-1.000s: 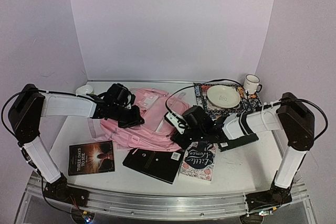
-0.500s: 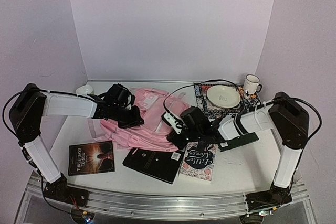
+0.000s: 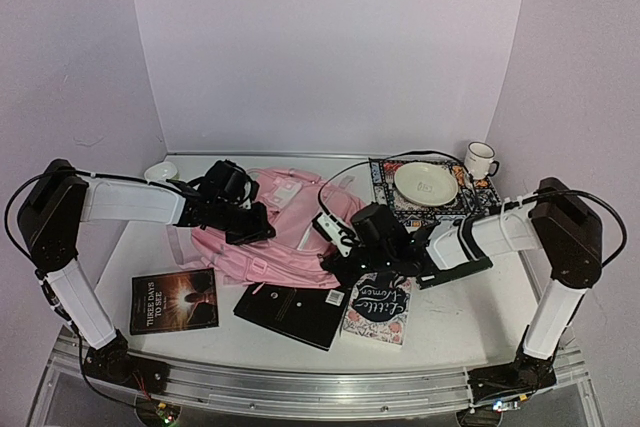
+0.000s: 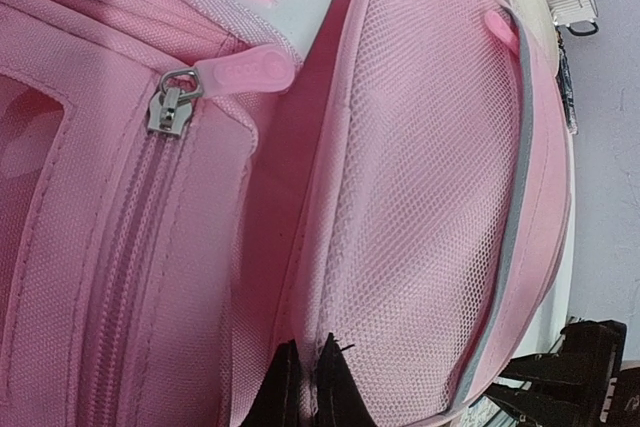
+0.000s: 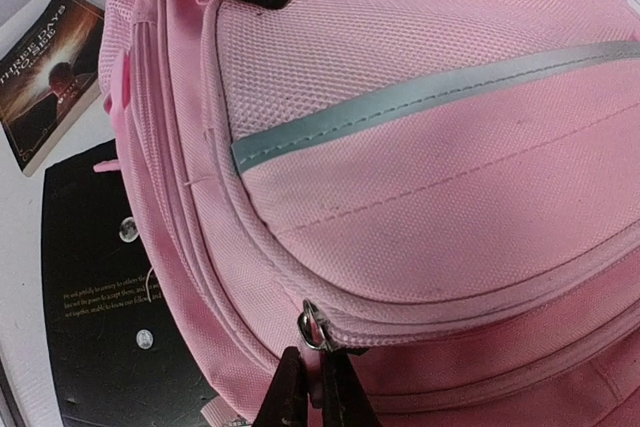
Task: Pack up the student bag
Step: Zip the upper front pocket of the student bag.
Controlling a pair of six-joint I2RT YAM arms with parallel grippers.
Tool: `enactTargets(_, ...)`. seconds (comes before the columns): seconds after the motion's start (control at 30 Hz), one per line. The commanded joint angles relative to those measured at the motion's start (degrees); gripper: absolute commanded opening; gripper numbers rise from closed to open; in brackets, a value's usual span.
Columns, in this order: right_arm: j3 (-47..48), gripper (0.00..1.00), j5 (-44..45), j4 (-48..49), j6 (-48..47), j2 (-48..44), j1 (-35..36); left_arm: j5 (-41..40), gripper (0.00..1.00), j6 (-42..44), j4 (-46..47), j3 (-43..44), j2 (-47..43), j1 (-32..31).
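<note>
The student bag (image 3: 290, 232), a big pink backpack, lies in the middle of the table. My left gripper (image 3: 262, 229) rests on its left side. In the left wrist view that gripper (image 4: 310, 387) is shut on a fold of pink fabric beside the mesh pocket (image 4: 420, 167). My right gripper (image 3: 335, 265) is at the bag's near right edge. In the right wrist view it (image 5: 318, 392) is shut on the pink pull tab hanging from a metal zipper slider (image 5: 312, 327); that zipper looks closed.
In front of the bag lie a dark-covered book (image 3: 174, 300), a black book (image 3: 292, 314) and a floral "Little Women" book (image 3: 378, 307). A plate (image 3: 425, 183) on a patterned mat and a mug (image 3: 480, 159) stand at the back right.
My right gripper has closed its jaws onto the zipper pull and its arm has shifted slightly. The left gripper has kept its hold on the bag.
</note>
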Motion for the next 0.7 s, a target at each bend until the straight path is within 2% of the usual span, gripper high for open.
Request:
enactTargets(0.0, 0.2, 0.01, 0.9, -3.5, 4.2, -2.9, -0.6, -1.6, 0.0, 1.1, 0.9, 2.6, -0.8, 0.3)
enactTargets(0.2, 1.1, 0.0, 7.4, -10.4, 2.4, -6.9, -1.0, -4.1, 0.0, 2.5, -0.5, 0.9, -2.5, 2.3)
enactTargets(0.37, 2.5, 0.0, 9.0, -17.7, 1.2, -9.0, -2.7, -5.8, 0.0, 4.8, -1.6, 0.2, -2.8, 5.0)
enactTargets(0.67, 6.4, 0.0, 1.4, -25.3, 5.2, -10.0, -5.7, -9.0, 0.0, 9.3, -3.9, 1.4, -2.4, 8.3)
